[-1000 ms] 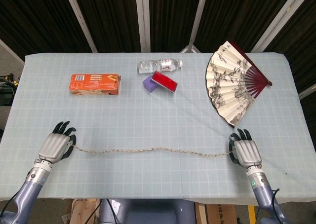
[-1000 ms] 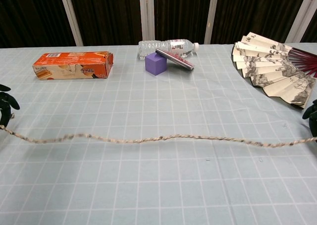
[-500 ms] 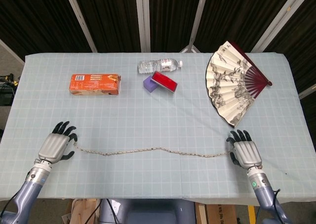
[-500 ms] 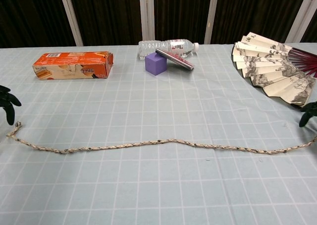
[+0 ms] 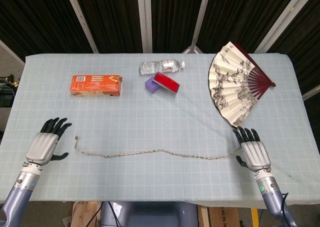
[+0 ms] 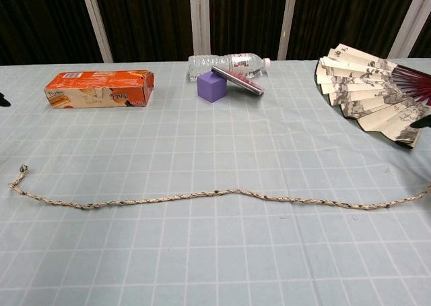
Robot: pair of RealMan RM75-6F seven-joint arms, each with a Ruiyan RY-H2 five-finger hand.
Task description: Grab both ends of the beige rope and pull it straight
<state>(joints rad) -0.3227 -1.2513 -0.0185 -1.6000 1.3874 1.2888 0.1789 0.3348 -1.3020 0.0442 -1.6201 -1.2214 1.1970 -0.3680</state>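
Observation:
The beige rope [image 5: 155, 152] [image 6: 215, 195] lies almost straight across the front of the table, with slight waves. Its left end curls up near the table's left side, and its right end reaches toward the right edge. My left hand [image 5: 45, 144] hovers left of the rope's left end, fingers spread, holding nothing. My right hand [image 5: 254, 152] sits just right of the rope's right end, fingers spread and apart from the rope. In the chest view only a dark sliver of each hand shows at the frame's edges.
An orange box [image 5: 96, 85] lies at the back left. A water bottle [image 5: 161, 66], a purple block [image 5: 151, 85] and a red case [image 5: 166, 82] sit at the back centre. An open paper fan [image 5: 235, 84] lies at the back right. The table [image 5: 150, 117] has a gridded cloth.
Both hands have let go of the rope ends and moved outward, away from it. The rope has dropped flat onto the table and slackened slightly.

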